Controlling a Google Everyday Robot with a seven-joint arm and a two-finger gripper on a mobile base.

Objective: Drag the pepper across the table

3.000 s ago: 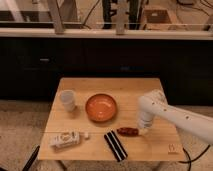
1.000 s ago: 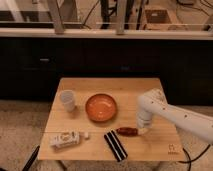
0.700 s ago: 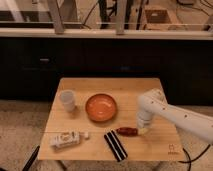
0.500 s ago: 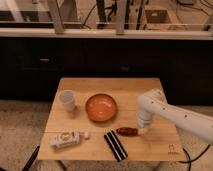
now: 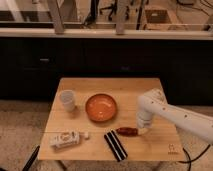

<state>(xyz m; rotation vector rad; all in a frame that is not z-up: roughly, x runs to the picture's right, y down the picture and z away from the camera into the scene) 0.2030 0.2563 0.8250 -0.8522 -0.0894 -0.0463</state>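
A light wooden table is set before dark cabinets. The pepper is located just right of the black striped bar, with the gripper at its right end. If contact is shallow, the pepper may roll free.

An orange bowl, a white cup, a carton lying flat and a black striped bar.

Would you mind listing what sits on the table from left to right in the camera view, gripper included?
White carton → white cup → orange bowl → black striped bar → pepper → gripper, down at the pepper's right end on the table.
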